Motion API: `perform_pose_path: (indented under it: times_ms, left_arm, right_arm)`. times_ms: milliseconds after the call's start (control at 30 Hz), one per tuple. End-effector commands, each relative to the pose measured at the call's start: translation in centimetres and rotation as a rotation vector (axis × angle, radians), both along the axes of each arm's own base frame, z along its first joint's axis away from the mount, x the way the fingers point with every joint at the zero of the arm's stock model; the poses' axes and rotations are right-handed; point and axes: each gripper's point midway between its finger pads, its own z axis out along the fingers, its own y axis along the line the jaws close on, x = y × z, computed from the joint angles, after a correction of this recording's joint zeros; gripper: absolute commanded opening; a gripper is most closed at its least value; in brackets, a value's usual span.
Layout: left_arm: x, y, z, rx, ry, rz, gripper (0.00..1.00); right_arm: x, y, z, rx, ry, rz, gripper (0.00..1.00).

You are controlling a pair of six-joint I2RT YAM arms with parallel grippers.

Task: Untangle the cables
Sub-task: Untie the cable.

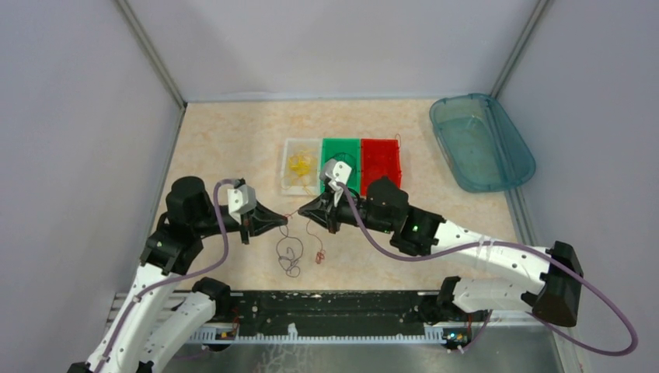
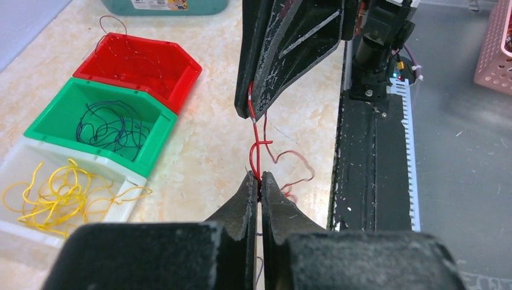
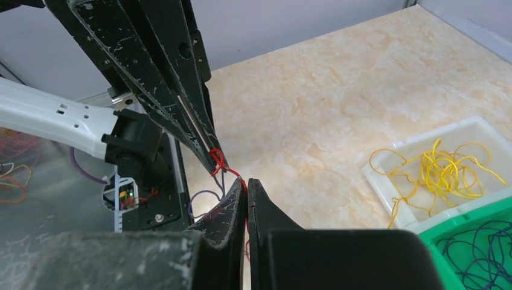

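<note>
Now both claws are shut tight on the same red wire (image 2: pixel 256 145); the left claw (image 2: pixel 258 179) pinches it with its two fingers pressed together, and the right claw (image 2: pixel 256 112) pinches it a little way along, so the two tips point at each other; the claws are very near each other, over the table (image 1: pixel 225 140), in front of three little boxes; the short bit of red wire between them runs almost straight, with one small loop sticking out to the side; more of the red wire hangs down in curls to the table below; a dark wire (image 1: pixel 289 256) lies there in loops, just beside the red curls and close to the near edge of the table; I cannot tell if the dark wire is knotted with the red one.

Behind the claws the three boxes stand in a row, side by side and touching; the white box (image 2: pixel 130 199) at the left end holds a bunch of yellow wires (image 2: pixel 60 193); the green box (image 2: pixel 158 145) in the middle holds a bunch of dark wires (image 2: pixel 112 124); the red box (image 2: pixel 181 75) at the right end holds some thin wires (image 2: pixel 142 60) that are hard to see, and one of them loops up over its back wall; a big blue-green tub (image 1: pixel 482 140) sits by the far right corner of the table, well apart from the boxes.
</note>
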Motion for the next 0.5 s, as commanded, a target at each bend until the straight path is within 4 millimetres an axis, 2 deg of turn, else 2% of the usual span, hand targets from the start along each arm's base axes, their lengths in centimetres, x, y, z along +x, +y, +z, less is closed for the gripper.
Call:
perform_pose_path:
  times_ms: [0, 100, 133, 167, 300, 367, 467]
  left_arm:
    - [-1.4, 0.3, -0.4, 0.043, 0.004, -0.051, 0.06]
    - [-1.5, 0.3, 0.0, 0.041, -0.003, -0.053, 0.14]
    - [-1.5, 0.3, 0.0, 0.04, -0.004, -0.054, 0.23]
    - [-1.5, 0.4, 0.1, 0.041, -0.002, -0.053, 0.36]
    - [-1.0, 0.6, -1.0, 0.064, 0.016, -0.02, 0.57]
    - [-0.5, 0.7, -1.5, 0.069, 0.024, 0.01, 0.62]
    - [-0.1, 0.3, -1.7, 0.028, 0.054, 0.03, 0.58]
  right_arm:
    - [0.9, -1.6, 2.6, 0.061, -0.055, -0.053, 0.0]
    - [1.0, -1.9, 2.2, 0.047, -0.054, -0.06, 0.0]
    - [0.9, -1.9, 2.2, 0.048, -0.053, -0.058, 0.0]
    - [0.9, -1.9, 2.2, 0.047, -0.053, -0.057, 0.0]
    - [0.8, -1.9, 2.3, 0.05, -0.052, -0.053, 0.0]
    - [0.8, -1.8, 2.3, 0.048, -0.049, -0.05, 0.0]
    - [0.8, -1.7, 2.1, 0.043, -0.041, -0.046, 0.0]
